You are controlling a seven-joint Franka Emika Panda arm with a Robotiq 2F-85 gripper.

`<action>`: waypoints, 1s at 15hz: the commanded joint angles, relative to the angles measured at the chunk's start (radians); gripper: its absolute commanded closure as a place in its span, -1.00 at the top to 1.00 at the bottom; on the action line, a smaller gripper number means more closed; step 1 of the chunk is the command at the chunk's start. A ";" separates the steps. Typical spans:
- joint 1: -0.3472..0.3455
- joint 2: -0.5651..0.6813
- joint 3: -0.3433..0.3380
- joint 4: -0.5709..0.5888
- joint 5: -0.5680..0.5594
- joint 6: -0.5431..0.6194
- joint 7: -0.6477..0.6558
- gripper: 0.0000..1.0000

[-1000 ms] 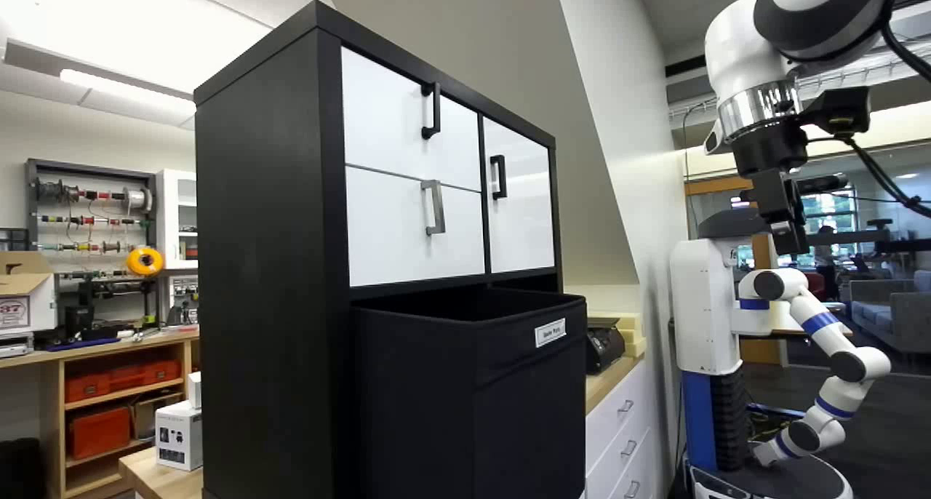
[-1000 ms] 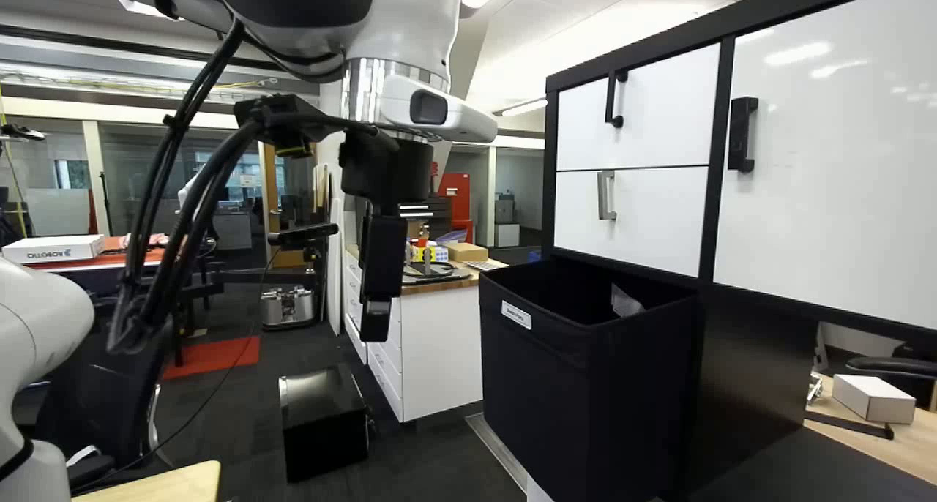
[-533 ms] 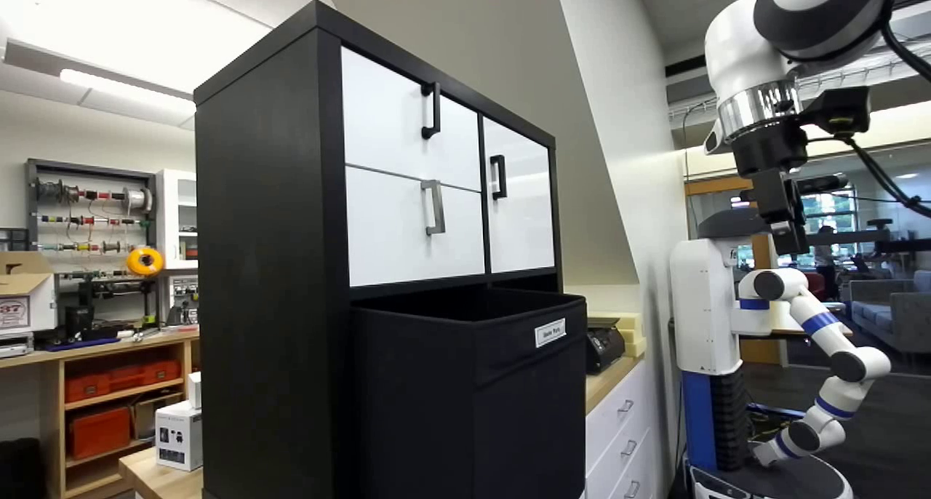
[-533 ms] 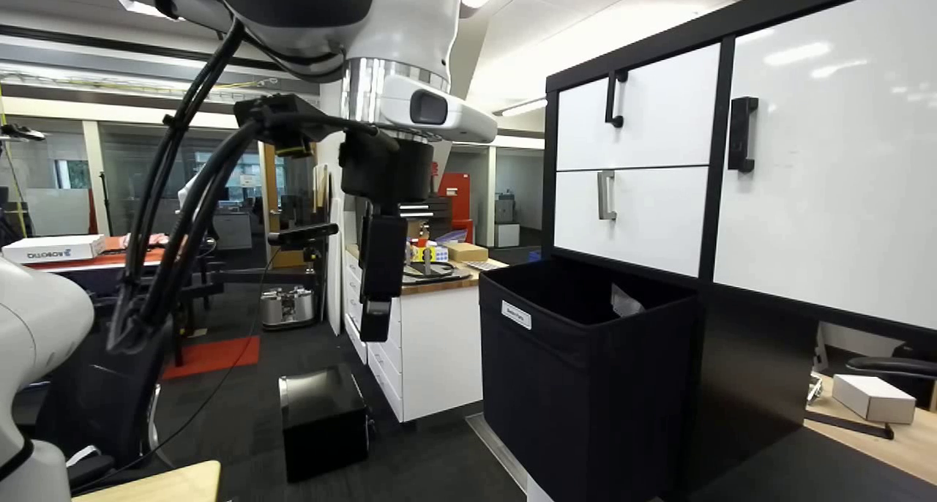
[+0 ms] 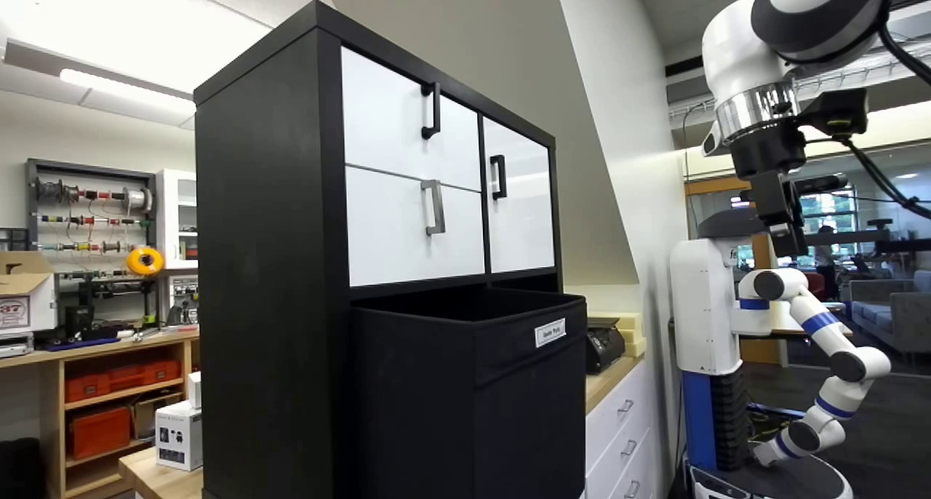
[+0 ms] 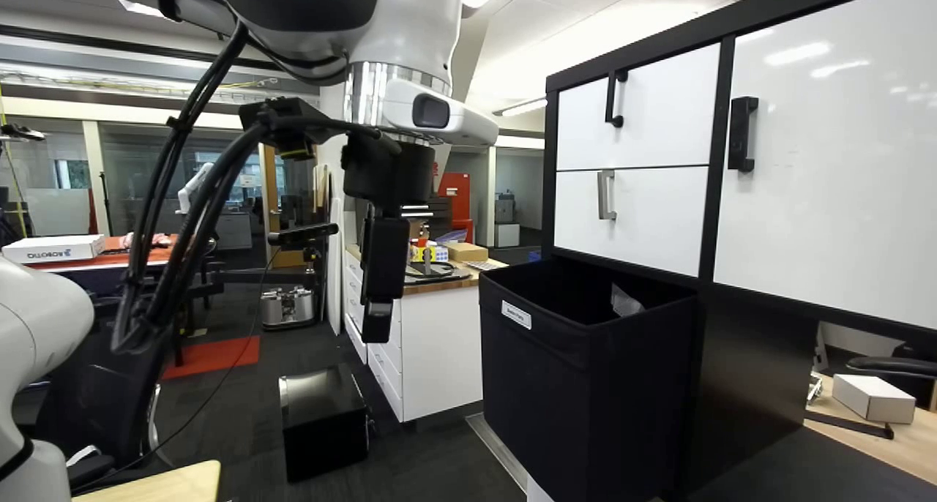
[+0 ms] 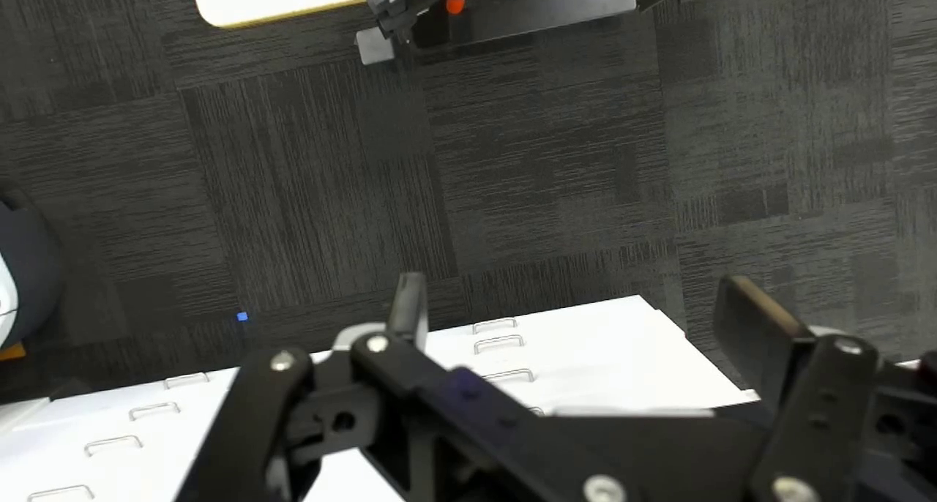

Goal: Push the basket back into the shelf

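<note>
The basket, a large black bin with a white label, stands out from the front of the shelf, below the white drawer fronts, in both exterior views [image 5: 531,412] [image 6: 534,385]. A clear plastic piece shows inside it. The shelf, a tall black cabinet with white fronts and handles, stands behind and above it in both exterior views [image 5: 262,266] [image 6: 637,213]. My gripper hangs pointing down in front of the basket, apart from it, in both exterior views [image 5: 789,241] [image 6: 378,323]. In the wrist view its fingers [image 7: 582,304] are wide apart with nothing between them. Basket and shelf cannot be made out there.
A white drawer cabinet with a wooden top [image 6: 443,348] stands beyond the gripper; it also shows below in the wrist view [image 7: 585,356]. A black box [image 6: 322,421] sits on the floor. A white mobile robot [image 5: 705,302] stands behind my arm.
My arm and gripper have shifted very slightly toward the shelf side. The basket and the shelf have not moved.
</note>
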 commanded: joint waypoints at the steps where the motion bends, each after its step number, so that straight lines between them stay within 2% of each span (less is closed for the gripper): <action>1: 0.003 0.022 0.041 -0.003 0.006 0.031 0.062 1.00; 7: 0.034 0.084 0.122 0.004 0.071 0.090 0.186 1.00; 15: 0.105 0.166 0.184 -0.014 0.143 0.298 0.174 1.00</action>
